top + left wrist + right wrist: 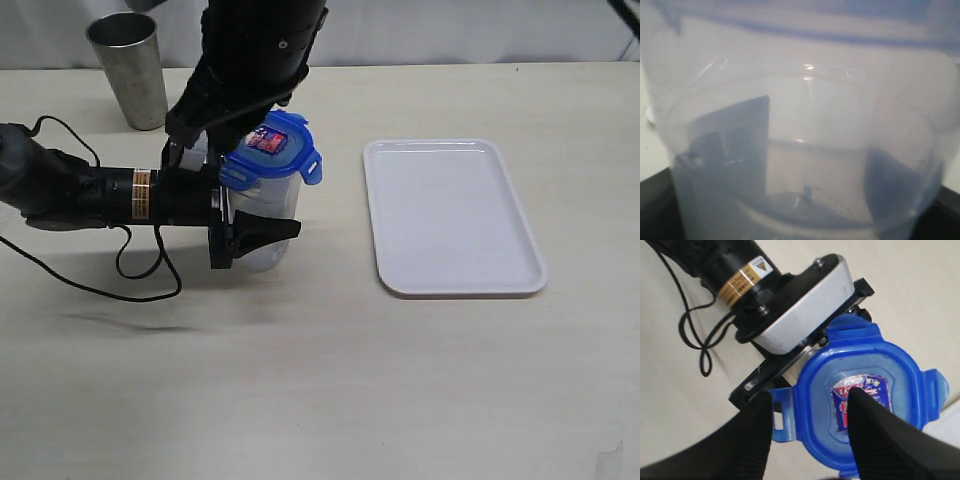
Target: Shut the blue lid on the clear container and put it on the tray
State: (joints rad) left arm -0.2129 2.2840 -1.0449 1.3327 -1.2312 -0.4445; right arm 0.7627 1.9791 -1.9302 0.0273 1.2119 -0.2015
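My left pincer (262,205) clenched on the tall clear plastic container (805,125), my right pincer (810,397) released over the bright blue flapped lid (905,390) atop it, white rectangular tray (450,215) nearby.

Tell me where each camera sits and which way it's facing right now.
Exterior: off the arms, looking down on the table and tray; the left gripper surrounds the clear container, the right gripper above.
Left wrist: pressed close to the container; blurred dark fingers flank it.
Right wrist: above the blue lid, facing down; its own fingertips show.
Shared: exterior and right wrist both show the lid and left gripper.
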